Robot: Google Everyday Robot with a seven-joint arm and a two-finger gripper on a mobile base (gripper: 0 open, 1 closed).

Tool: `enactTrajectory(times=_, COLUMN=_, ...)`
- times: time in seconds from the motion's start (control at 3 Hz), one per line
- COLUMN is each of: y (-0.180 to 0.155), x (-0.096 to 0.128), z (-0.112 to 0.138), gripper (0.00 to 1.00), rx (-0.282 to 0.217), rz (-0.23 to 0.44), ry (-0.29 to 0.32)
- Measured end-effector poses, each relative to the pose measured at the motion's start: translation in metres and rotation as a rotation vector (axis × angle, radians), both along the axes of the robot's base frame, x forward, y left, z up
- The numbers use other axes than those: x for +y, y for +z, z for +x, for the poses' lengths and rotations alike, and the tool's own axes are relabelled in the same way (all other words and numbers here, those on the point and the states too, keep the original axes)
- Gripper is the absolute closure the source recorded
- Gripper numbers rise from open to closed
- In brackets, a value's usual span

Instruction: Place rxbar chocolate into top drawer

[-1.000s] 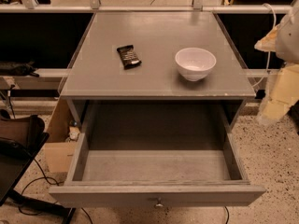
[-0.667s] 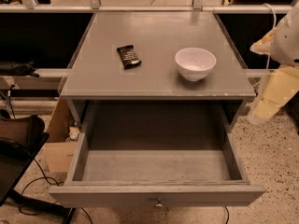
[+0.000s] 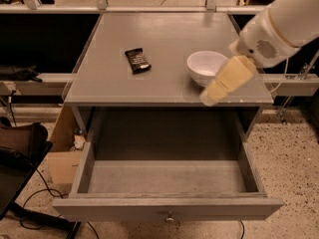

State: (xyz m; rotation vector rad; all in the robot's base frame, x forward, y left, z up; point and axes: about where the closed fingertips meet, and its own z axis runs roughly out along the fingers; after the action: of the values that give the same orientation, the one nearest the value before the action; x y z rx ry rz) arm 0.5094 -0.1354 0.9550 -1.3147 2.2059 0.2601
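Observation:
The rxbar chocolate (image 3: pixel 137 60), a small dark wrapper, lies flat on the grey tabletop (image 3: pixel 164 34), left of centre. The top drawer (image 3: pixel 169 208) is pulled fully open below the tabletop; it is empty, and its small metal knob (image 3: pixel 170 216) is at the middle of the front panel. My white arm (image 3: pixel 279 29) reaches in from the upper right. Its tan end segment with the gripper (image 3: pixel 212 97) hangs over the tabletop's front right edge, just in front of the bowl and well right of the bar.
A white round bowl (image 3: pixel 203 66) stands on the tabletop right of the bar, partly covered by my arm. A cardboard box (image 3: pixel 62 156) and a dark chair with cables (image 3: pixel 20 148) sit on the floor to the left. Speckled floor lies to the right.
My arm has swung in from the right edge of the view, leftward and over the tabletop's front right corner. The bar, bowl and drawer have not moved.

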Motion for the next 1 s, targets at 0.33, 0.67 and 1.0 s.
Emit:
enactTrajectory(times=0.33, y=0.012, x=0.039, z=0.033, gripper=0.0, rx=0.011, rz=0.032, ry=-0.074)
enactTrajectory(times=0.67, y=0.011, x=0.075, z=0.078, gripper=0.0, rx=0.037, rz=0.002, ry=-0.147)
enactTrajectory(times=1.0, y=0.013, x=0.09, z=0.082, gripper=0.0, rx=0.058, rz=0.022, ry=-0.185)
